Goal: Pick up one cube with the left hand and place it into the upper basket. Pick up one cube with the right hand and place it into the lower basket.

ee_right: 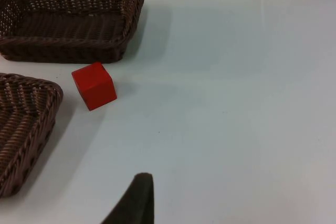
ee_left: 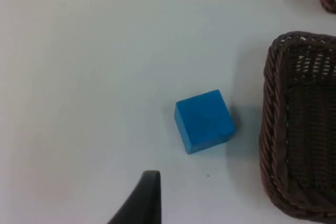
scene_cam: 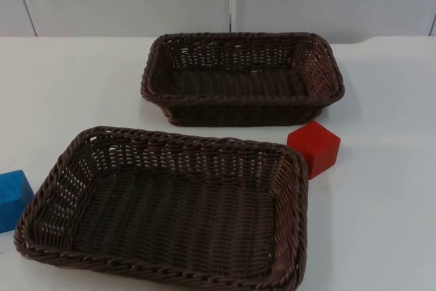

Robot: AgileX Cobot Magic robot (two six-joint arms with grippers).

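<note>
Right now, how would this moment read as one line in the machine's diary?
blue cube: on table left of lower basket | red cube: on table, right, between baskets | upper basket: empty | lower basket: empty

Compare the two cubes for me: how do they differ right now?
The blue cube sits left of the lower basket, at the picture's edge in the top view; the red cube sits right of it, between the two baskets' corners, near the upper basket. Colours differ. Both rest on the table, outside the baskets, ungrasped.
</note>
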